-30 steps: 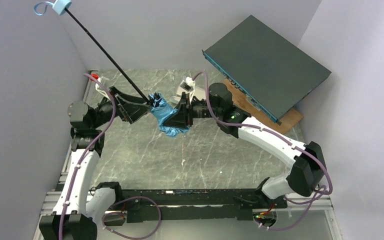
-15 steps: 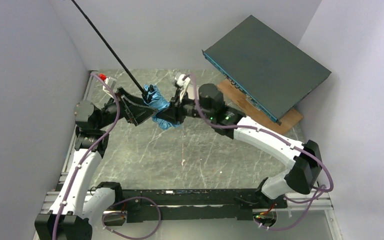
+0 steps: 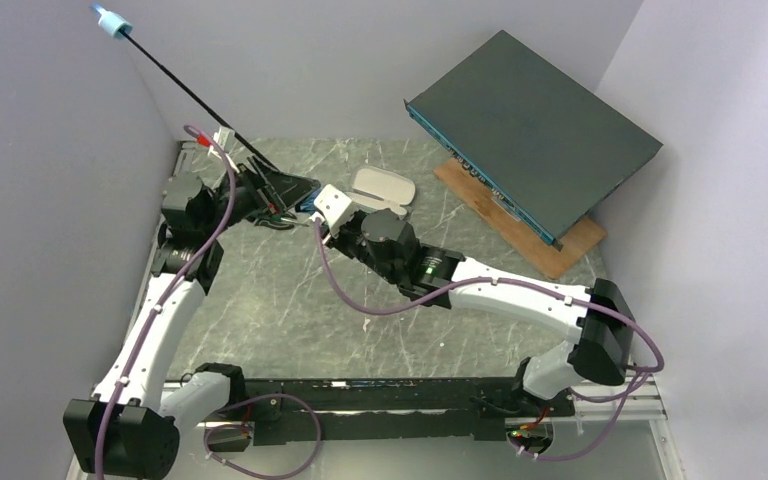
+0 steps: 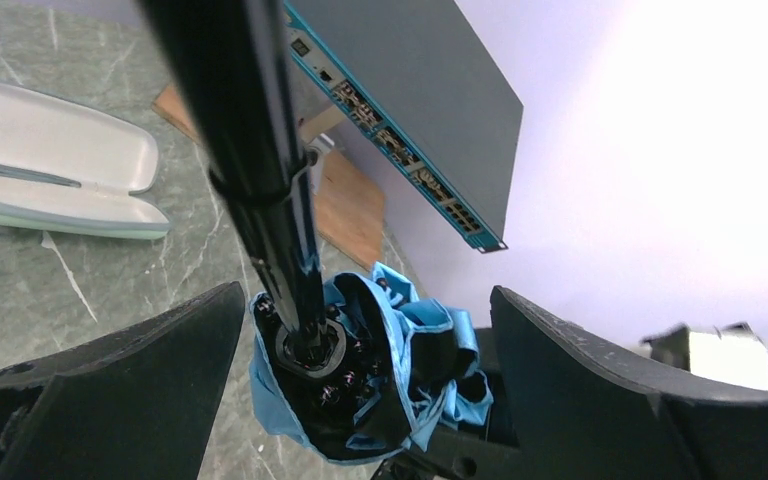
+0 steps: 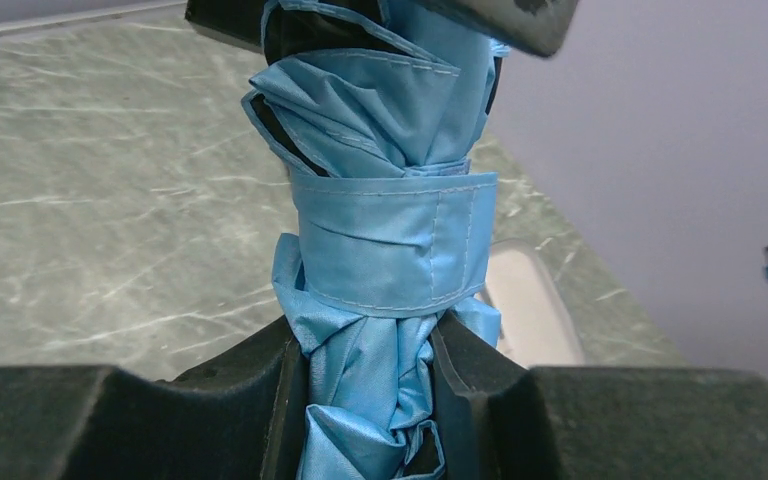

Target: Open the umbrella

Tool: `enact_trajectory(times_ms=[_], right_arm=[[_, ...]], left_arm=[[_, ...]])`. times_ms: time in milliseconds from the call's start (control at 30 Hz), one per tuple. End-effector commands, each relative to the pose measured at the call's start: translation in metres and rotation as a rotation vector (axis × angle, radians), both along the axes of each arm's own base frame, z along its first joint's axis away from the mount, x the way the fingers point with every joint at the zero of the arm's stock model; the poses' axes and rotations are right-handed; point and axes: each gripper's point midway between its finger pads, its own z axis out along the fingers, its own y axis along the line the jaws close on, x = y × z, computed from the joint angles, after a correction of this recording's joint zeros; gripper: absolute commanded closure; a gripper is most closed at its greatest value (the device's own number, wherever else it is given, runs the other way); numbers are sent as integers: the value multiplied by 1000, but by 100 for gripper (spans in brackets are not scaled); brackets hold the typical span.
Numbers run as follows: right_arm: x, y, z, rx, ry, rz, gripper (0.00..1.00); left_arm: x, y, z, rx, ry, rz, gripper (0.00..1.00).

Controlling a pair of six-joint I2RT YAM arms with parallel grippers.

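**Progress: early stage.** The compact folding umbrella (image 5: 390, 150), sky-blue fabric with black lining, sits at the far left of the worktop between the two tools and appears clear of the surface. Its thin black telescopic shaft (image 3: 185, 90) is drawn out long and slants up toward the left wall. It ends in the small light-blue handle (image 3: 113, 22). The canopy is a tight bundle with its fabric strap (image 5: 390, 245) wrapped round it, and no ribs are spread. Judgement: the shaft is extended; the strap release and canopy spread are left to do.

**Right tool** (image 5: 370, 390): clenched on the fabric end of the bundle, just beside the strap.

**Left tool** (image 4: 368, 300): released, jaws wide either side of the shaft base, apparently touching nothing.

**Surroundings:**
- Pale lilac walls (image 3: 40, 200) enclose three sides.
- The worktop (image 3: 290, 310) is grey-green and marble-patterned.
- A big dark-grey flat box (image 3: 530, 130) leans tilted at the far right, over a wooden board (image 3: 570, 245).
- A pale grey-green oblong hard case (image 3: 382, 188) lies open beyond the right arm, apart from the umbrella.
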Motion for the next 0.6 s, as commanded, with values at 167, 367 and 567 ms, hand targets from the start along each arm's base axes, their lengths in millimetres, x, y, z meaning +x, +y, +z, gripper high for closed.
enact_trajectory(times_ms=[167, 367, 567], right_arm=[[6, 17, 56, 39, -277, -65, 100], [-17, 22, 43, 46, -193, 45, 81], [-60, 12, 53, 116, 20, 338, 14]], left_arm=[[15, 0, -21, 37, 103, 100, 3], [18, 6, -14, 74, 19, 92, 81], [6, 20, -4, 35, -104, -10, 100]])
